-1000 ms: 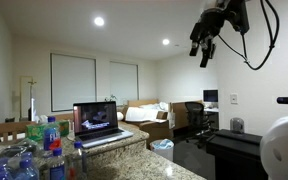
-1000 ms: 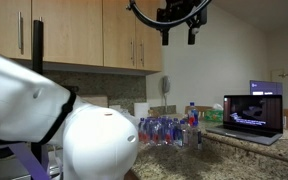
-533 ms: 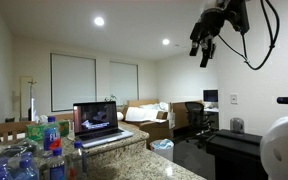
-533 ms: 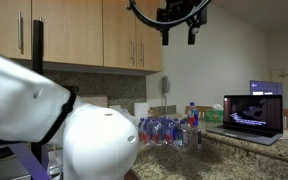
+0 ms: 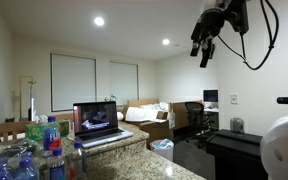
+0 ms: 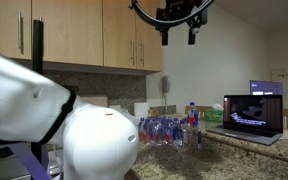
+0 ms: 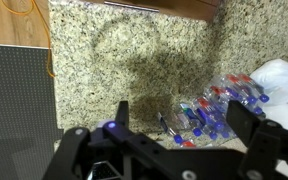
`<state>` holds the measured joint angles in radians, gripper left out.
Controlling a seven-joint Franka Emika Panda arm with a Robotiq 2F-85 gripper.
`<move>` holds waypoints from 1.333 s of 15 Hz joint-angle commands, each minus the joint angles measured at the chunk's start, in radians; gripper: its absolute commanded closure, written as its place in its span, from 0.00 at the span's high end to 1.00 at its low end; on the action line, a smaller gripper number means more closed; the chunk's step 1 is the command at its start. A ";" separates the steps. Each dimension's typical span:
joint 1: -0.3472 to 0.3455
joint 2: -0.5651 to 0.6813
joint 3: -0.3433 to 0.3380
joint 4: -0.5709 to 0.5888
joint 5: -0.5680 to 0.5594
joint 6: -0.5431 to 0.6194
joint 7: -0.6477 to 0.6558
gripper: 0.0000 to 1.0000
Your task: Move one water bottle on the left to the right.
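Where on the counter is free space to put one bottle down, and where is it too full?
In the wrist view, the widest bare granite lies between the dark grey panel and the water bottles, up to the wooden edge. It is crowded at the bottle cluster beside the white object.

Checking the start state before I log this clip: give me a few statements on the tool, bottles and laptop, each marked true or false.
1. The tool hangs high above the counter, holding nothing. True.
2. The laptop is folded shut. False: it stands open with its screen lit.
3. The bottles sit bunched together on the counter. True.
4. The tool's jaws are shut. False: they stand open.
5. The counter is plain white. False: it is speckled stone.
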<state>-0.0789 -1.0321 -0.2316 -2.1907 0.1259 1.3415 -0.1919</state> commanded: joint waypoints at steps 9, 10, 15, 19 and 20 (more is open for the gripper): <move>0.025 0.003 -0.011 0.008 -0.001 -0.039 -0.018 1.00; 0.026 0.003 -0.011 0.008 -0.001 -0.039 -0.019 1.00; 0.026 0.003 -0.011 0.008 -0.001 -0.039 -0.019 1.00; 0.026 0.003 -0.011 0.008 -0.001 -0.039 -0.019 1.00; 0.026 0.003 -0.011 0.008 -0.001 -0.039 -0.019 1.00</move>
<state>-0.0507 -1.0320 -0.2433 -2.1860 0.1235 1.3046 -0.2084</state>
